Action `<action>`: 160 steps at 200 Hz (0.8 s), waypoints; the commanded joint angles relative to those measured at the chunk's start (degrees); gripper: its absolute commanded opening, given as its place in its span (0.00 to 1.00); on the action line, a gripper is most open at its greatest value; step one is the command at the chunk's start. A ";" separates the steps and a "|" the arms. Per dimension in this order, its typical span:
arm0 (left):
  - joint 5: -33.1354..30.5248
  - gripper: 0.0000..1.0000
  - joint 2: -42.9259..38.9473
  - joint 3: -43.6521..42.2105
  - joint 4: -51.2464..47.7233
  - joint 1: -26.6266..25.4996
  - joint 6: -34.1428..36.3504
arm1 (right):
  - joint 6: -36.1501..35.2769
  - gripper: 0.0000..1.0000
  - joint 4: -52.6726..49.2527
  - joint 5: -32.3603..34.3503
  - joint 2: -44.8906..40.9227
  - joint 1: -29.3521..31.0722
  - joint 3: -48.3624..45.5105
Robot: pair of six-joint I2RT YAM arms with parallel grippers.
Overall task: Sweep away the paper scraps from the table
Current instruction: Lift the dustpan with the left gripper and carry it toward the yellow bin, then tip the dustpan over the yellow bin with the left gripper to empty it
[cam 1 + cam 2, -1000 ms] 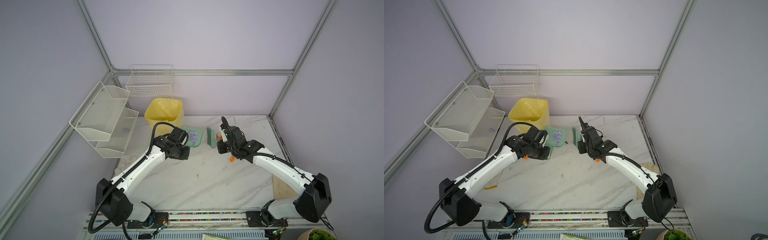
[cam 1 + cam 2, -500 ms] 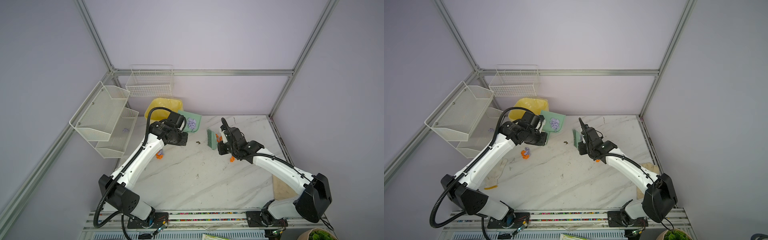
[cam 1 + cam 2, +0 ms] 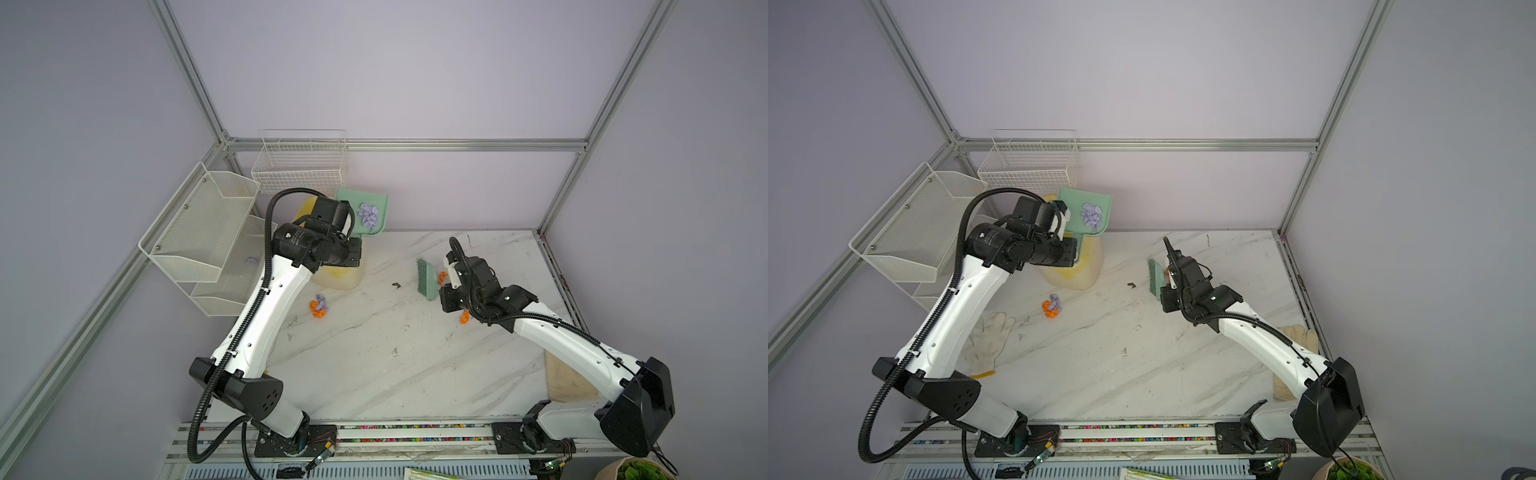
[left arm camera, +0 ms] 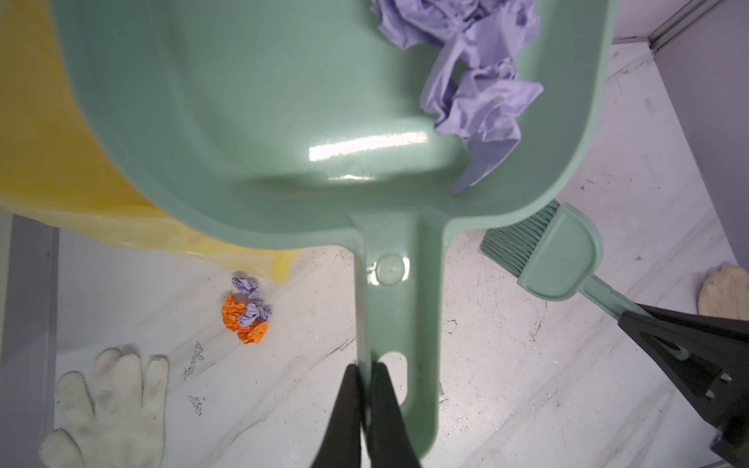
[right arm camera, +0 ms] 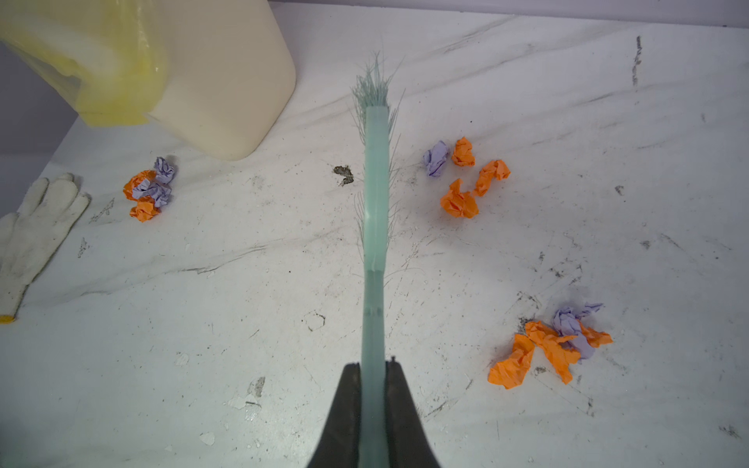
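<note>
Green dustpan [image 4: 283, 121] is in my left pincer [image 4: 367, 375]. The jaws are narrow and pinch 1 edge of its handle beside the hang hole. The pan hangs clear of the table [image 3: 374, 353] and partly over the yellow-lined bin [image 3: 336, 279], with its handle toward my base in both top views. Lilac wads [image 4: 478, 81] lie inside the pan against 1 side wall.

My right pincer [image 5: 373, 370] is clamped narrow on the handle of the green brush [image 5: 376, 182]. The brush shows edge-on in the right wrist view, with its bristles turned toward the bin side. I cannot tell whether the bristles touch the table.

The other paper scraps [image 5: 466, 178] lie on the table in 3 clumps:
- Clump 1 [image 5: 148, 190] is orange and lilac and tightly bunched. It sits near the bin's base, between the bin and a white glove [image 5: 36, 227].
- Clump 2 [image 5: 492, 176] is 3 orange wads and 1 lilac, loosely spread, just beside the brush head on the side away from the bin.
- Clump 3 [image 5: 555, 344] is orange and lilac, on that same side but nearer my right wrist. In a top view my right arm mostly hides it.

A dark speck [image 5: 343, 175] lies just beside the brush on the bin side. 1 lilac scrap [image 3: 250, 260] sits in a lower wire mesh shelf [image 3: 232, 286], off the table.
</note>
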 commanded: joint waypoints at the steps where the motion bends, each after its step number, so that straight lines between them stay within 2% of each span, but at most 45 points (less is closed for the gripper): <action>1: -3.30 0.00 0.09 7.45 -1.32 2.15 2.30 | 0.03 0.00 -0.70 0.50 -1.91 -0.43 -1.16; 25: -5.61 0.00 0.61 9.41 -1.90 4.39 3.45 | -0.22 0.00 -1.50 0.08 -2.27 -0.52 -0.99; 63: -13.88 0.00 1.74 9.42 -2.82 6.62 6.90 | -0.15 0.00 -1.95 0.07 -3.33 -0.54 -1.46; 160: -32.48 0.00 2.25 -0.26 1.74 8.04 14.75 | 0.37 0.00 -1.87 -0.02 -4.88 -0.60 -2.88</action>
